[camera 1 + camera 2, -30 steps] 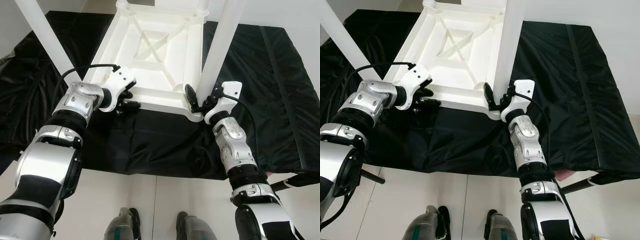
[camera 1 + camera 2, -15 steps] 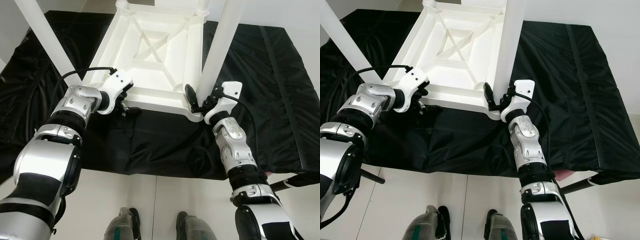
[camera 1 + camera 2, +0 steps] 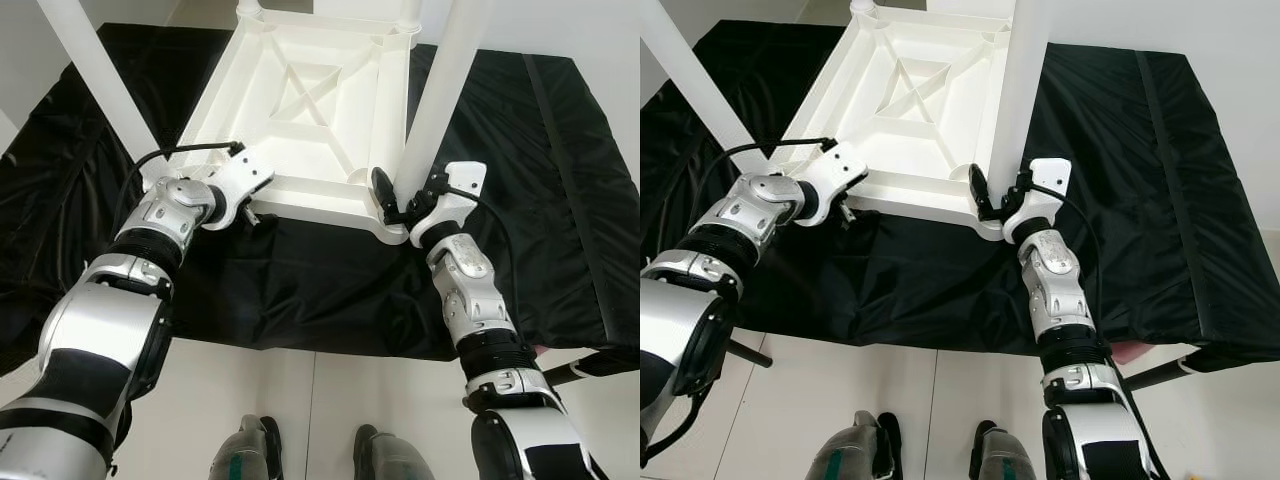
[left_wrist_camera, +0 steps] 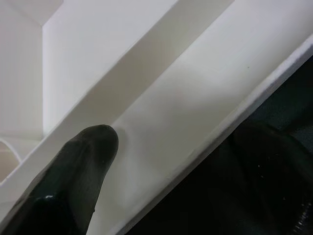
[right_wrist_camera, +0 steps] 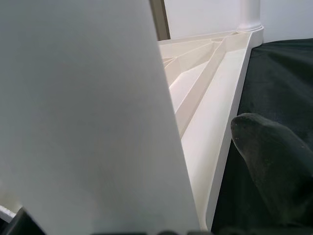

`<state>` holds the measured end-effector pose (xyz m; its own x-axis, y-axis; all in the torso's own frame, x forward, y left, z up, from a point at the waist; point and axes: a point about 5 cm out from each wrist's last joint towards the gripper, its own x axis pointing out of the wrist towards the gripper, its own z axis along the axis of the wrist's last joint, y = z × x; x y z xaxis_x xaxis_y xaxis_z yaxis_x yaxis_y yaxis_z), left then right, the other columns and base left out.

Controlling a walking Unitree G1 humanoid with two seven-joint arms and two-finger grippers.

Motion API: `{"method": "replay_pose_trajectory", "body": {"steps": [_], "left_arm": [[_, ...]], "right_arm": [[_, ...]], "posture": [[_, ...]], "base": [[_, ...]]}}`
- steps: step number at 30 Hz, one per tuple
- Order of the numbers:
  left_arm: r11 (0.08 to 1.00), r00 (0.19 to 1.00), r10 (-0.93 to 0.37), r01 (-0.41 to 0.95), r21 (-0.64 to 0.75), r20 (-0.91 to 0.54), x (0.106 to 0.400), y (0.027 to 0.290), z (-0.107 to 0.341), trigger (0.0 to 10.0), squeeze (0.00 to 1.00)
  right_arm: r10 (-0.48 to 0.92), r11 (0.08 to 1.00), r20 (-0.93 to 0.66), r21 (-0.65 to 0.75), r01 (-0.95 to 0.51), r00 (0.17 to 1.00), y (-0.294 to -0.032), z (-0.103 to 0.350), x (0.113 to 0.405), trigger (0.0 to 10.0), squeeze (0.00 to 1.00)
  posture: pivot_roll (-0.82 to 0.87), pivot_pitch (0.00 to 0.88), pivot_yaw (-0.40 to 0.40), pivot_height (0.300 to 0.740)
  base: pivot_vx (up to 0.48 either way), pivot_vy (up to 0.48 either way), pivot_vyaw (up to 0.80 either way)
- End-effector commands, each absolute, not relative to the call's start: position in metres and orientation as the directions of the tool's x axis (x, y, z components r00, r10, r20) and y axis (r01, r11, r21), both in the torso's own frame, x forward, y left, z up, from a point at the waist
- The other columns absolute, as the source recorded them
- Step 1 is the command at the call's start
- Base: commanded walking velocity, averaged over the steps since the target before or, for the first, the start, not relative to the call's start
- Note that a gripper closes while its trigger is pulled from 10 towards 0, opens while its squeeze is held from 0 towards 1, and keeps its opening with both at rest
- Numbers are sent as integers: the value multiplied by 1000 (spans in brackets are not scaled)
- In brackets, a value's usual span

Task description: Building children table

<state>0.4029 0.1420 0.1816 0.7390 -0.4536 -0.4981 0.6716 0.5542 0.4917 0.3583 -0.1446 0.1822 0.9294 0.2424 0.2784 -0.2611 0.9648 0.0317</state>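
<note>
The upturned table (image 3: 310, 110) lies on black cloth (image 3: 300, 280); left gripper (image 3: 252, 200) straddles its rim, open, right gripper (image 3: 400, 205) clasps a leg (image 3: 435, 100).

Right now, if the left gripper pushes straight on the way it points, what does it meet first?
Most likely the near edge rail of the upturned white table: the left gripper is already at it, one black finger against the rail. Depth past that is unclear.
</note>
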Motion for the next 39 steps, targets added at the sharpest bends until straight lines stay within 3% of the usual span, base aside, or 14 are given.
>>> {"method": "replay_pose_trajectory", "body": {"steps": [1,6,8,14,15,23,27,33,39], "left_arm": [[540,692,-404,708,455,-598,393,151,150,10000,0],[456,592,-525,802,385,-611,389,144,157,10000,0],[399,518,-590,854,334,-619,385,142,161,10000,0],[371,459,-648,887,274,-608,381,140,165,10000,0],[349,413,-682,909,227,-604,378,139,164,10000,0],[288,333,-720,942,175,-609,370,138,161,10000,0],[216,244,-739,969,122,-628,359,140,158,10000,0],[194,210,-743,976,97,-636,355,140,157,10000,0],[137,124,-771,990,27,-624,344,137,157,10000,0]], "right_arm": [[212,971,288,41,-234,934,-151,186,361,10000,0],[217,971,288,36,-237,933,-151,189,365,10000,0],[224,970,287,28,-241,931,-151,191,369,10000,0],[227,970,286,17,-241,931,-150,195,374,10000,0],[236,968,292,14,-251,927,-147,197,375,10000,0],[246,965,293,13,-261,924,-145,198,377,10000,0],[247,965,294,8,-261,924,-147,198,380,10000,0],[243,967,295,7,-256,924,-148,199,382,10000,0],[231,969,316,7,-246,920,-146,207,386,10000,0]], "posture": [[24,144,69,740],[36,145,66,740],[36,145,66,740],[48,140,61,740],[56,136,58,740],[60,133,60,740],[59,135,66,740],[60,136,67,740],[62,133,65,740]], "base": [[0,0,0],[0,0,0],[0,0,0],[0,0,0],[0,0,0],[0,0,0],[0,0,0],[0,0,0],[0,0,0]]}}
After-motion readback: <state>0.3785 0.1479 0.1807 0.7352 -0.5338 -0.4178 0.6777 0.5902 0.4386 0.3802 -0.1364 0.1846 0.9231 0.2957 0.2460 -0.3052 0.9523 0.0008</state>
